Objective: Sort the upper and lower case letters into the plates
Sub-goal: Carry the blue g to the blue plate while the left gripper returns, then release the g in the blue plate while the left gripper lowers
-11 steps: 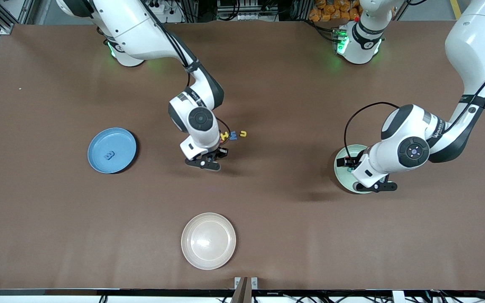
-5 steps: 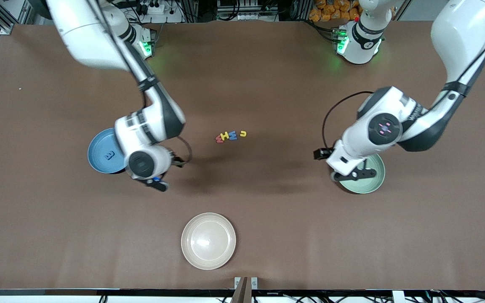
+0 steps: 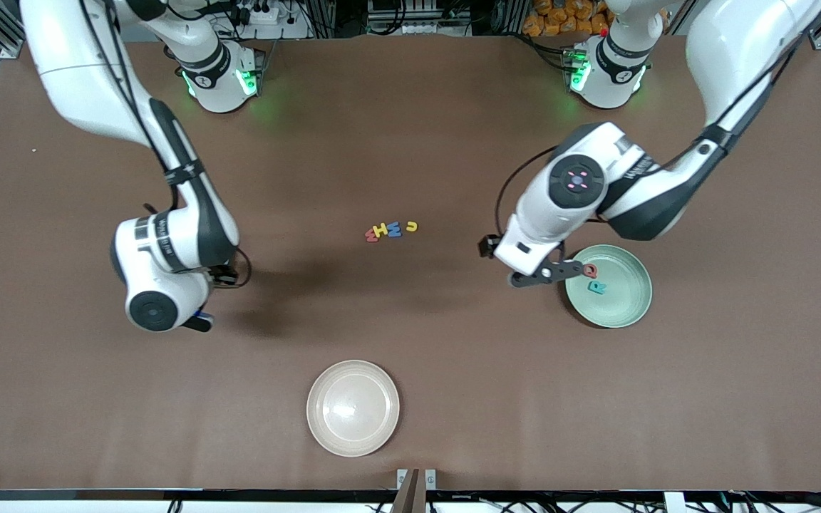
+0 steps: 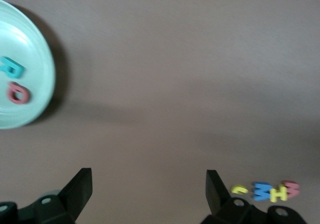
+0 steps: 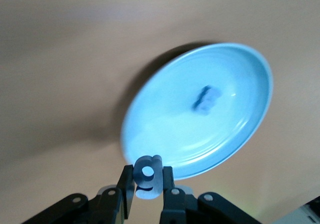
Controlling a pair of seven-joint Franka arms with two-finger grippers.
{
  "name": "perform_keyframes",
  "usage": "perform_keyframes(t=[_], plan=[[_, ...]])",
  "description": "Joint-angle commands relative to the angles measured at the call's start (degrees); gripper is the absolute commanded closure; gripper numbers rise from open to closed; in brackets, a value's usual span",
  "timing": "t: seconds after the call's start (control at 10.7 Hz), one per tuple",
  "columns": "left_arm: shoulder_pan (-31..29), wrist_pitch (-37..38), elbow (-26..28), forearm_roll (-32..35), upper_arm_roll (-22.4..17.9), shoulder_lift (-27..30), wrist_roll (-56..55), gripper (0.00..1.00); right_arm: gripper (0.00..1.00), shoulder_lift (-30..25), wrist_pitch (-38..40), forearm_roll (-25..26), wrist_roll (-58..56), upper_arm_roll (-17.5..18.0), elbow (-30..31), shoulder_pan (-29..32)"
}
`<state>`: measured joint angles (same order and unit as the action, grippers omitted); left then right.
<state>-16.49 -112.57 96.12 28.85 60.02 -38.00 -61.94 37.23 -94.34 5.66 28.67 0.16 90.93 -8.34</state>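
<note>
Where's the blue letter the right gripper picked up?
Pinched in the shut right gripper, the blue letter hangs over the blue plate's edge, toward the right arm's end.

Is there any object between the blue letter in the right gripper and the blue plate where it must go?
Nothing visible: the right gripper, shut on the blue letter, hangs by the blue plate; one blue letter lies inside.

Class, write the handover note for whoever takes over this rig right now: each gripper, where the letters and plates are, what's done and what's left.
Right gripper: shut on a blue letter, over the blue plate, which holds one blue letter.
Left gripper: open, empty, beside the mint plate, over the table.
Mint plate holds a red letter and a teal letter.
Left: release the held letter, then sort the cluster mid-table. Cream plate holds nothing.
</note>
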Motion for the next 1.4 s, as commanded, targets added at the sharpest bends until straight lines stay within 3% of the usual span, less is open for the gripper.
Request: perform_keyframes(t=[0.0,0.09,0.19,0.28,0.37,0.65,1.31], plan=[[7.4,-4.0,-1.4,0.2,-5.1,-1.1,-7.5,0.00,0.90,-0.5,-0.6,1.5,-4.9,1.0,2.2,3.2],[11.0,-4.7,-2.1,0.2,-7.4,-1.1,-9.7,0.00,0.80,-0.5,-0.6,1.5,-5.0,1.0,2.2,3.2],[14.4,-4.7,-2.4,0.3,-9.6,-0.9,-11.3,0.00,0.45,-0.4,-0.6,1.5,-5.4,1.0,2.2,2.9],[17.2,-4.9,-3.2,0.3,-11.6,-1.0,-12.6,0.00,0.17,-0.5,-0.6,1.4,-6.5,1.1,2.1,2.8],[19.8,-5.8,-4.0,0.3,-13.2,-1.2,-14.2,0.00,0.05,-0.6,-0.6,1.2,-6.6,1.1,2.0,2.9],[29.4,-9.6,-4.3,0.2,-21.5,-1.2,-19.3,0.00,0.04,-0.9,-0.6,0.8,-6.8,1.4,1.9,2.7],[37.2,-10.6,-4.4,0.5,-23.8,-2.3,-20.7,0.00,0.04,-0.8,-0.8,-0.2,-6.8,2.0,1.9,2.8]])
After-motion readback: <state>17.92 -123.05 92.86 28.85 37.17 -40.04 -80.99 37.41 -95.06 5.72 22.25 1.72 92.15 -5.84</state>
